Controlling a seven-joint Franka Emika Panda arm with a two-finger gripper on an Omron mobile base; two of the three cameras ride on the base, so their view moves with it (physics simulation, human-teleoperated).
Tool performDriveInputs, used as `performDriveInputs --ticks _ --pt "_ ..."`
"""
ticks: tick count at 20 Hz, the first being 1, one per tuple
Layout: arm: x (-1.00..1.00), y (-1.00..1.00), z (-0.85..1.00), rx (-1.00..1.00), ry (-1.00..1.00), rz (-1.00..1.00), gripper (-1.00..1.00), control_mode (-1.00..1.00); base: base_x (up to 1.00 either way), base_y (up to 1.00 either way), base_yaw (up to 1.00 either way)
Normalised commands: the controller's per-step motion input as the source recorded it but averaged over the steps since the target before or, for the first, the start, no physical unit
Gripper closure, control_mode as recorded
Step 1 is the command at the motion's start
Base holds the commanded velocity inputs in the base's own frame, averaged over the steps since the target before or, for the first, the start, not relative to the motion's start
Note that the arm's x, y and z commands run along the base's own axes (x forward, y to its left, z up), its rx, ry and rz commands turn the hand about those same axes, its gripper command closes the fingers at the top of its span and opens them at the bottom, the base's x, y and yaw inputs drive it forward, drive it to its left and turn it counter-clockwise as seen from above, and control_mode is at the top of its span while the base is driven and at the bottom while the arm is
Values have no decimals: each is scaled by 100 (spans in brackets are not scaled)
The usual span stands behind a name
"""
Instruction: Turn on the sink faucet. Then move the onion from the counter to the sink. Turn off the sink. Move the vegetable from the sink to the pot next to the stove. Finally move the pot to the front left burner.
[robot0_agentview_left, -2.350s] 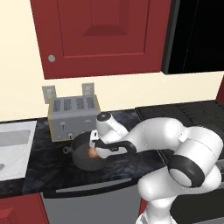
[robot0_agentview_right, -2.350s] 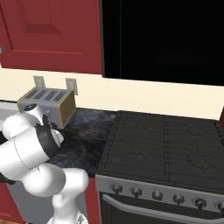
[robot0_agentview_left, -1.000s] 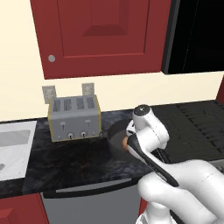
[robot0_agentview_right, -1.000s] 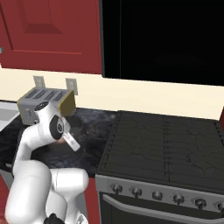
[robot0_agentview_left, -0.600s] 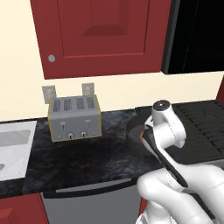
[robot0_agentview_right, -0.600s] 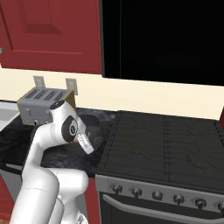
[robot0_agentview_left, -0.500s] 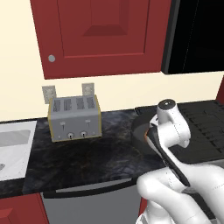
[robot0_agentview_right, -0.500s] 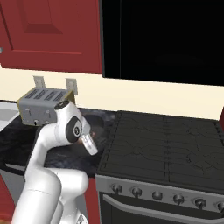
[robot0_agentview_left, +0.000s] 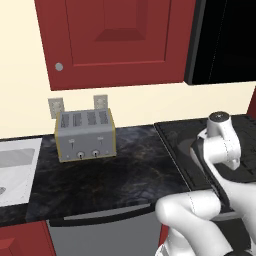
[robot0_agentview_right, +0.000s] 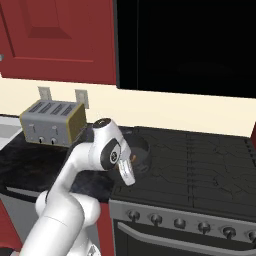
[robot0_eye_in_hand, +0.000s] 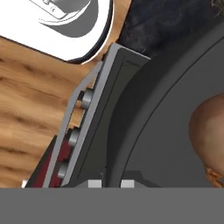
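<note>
The dark pot (robot0_agentview_right: 141, 148) sits low over the front left part of the black stove (robot0_agentview_right: 200, 165), half covered by my wrist. The tan-orange onion (robot0_agentview_right: 133, 159) lies inside it. In the hand view the pot's grey inside (robot0_eye_in_hand: 166, 131) spreads wide, with the onion (robot0_eye_in_hand: 209, 131) at the right edge. My gripper (robot0_eye_in_hand: 110, 183) is shut on the pot at its near rim. In the left base view my arm hides part of the pot. The sink (robot0_agentview_left: 15, 167) lies far left in the black counter (robot0_agentview_left: 100, 172). The sink faucet is out of view.
A grey four-slot toaster (robot0_agentview_left: 85, 135) stands at the back of the counter, left of the stove (robot0_agentview_left: 175, 145). Red cabinets hang above. The hand view looks past the stove's front edge with its knobs (robot0_eye_in_hand: 85, 98) down to a wooden floor (robot0_eye_in_hand: 30, 109).
My arm has swung right from the counter in front of the toaster to the stove, carrying the pot with the onion in it. The toaster has stayed put.
</note>
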Motion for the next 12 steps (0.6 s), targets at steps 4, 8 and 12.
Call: performDriveInputs --ticks 4,8,12 --pt "0 -75 0 4 0 -16 100 -100 0 0 0" --pt "8 -58 -5 1 1 -16 100 -100 0 0 0" --pt "22 -37 -16 0 1 -15 100 -100 0 0 0"
